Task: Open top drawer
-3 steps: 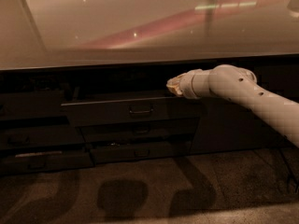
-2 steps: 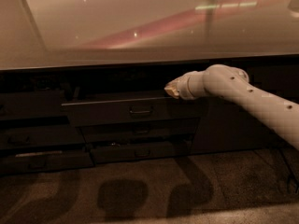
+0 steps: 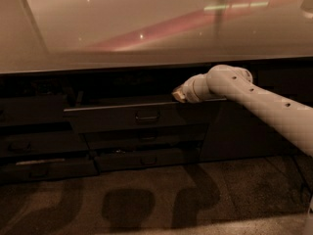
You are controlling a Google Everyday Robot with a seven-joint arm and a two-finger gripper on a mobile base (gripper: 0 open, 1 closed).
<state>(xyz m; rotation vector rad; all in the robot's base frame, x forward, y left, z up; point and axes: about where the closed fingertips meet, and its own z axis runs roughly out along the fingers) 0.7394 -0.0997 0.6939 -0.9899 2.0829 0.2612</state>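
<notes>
Top drawer (image 3: 112, 119): dark grey front, located just below the counter (image 3: 146, 33), slightly left of centre of the view. Its front stands proud of the neighbouring fronts, and a dark gap shows between its top edge and the counter's underside. The interior is in shadow and cannot be made out. A small rectangular pull handle (image 3: 147, 115) sits at the middle of the front.

End effector (image 3: 178, 94): positioned at 1 o'clock from the pull handle, level with the drawer's top edge and toward its right end. It points toward 9 o'clock. Whether it touches the edge cannot be confirmed. It is together; only a pale tip is visible against the dark gap.

Arm (image 3: 264, 104): pale and tubular, entering from the right border at about 4 o'clock from the end effector and rising to a rounded joint just behind it. It crosses in front of the dark cabinet door (image 3: 234, 136) right of the drawer.

Other items: two shorter drawer fronts (image 3: 146, 148) stacked directly at 6 o'clock from the top drawer, each with a like handle. Further drawer fronts (image 3: 34, 146) lie at 8 o'clock, left of the stack. The counter surface is pale and glossy, carrying a pink streak and light reflections. The floor (image 3: 146, 204) at the bottom of the view is speckled and bears dark shadows.
</notes>
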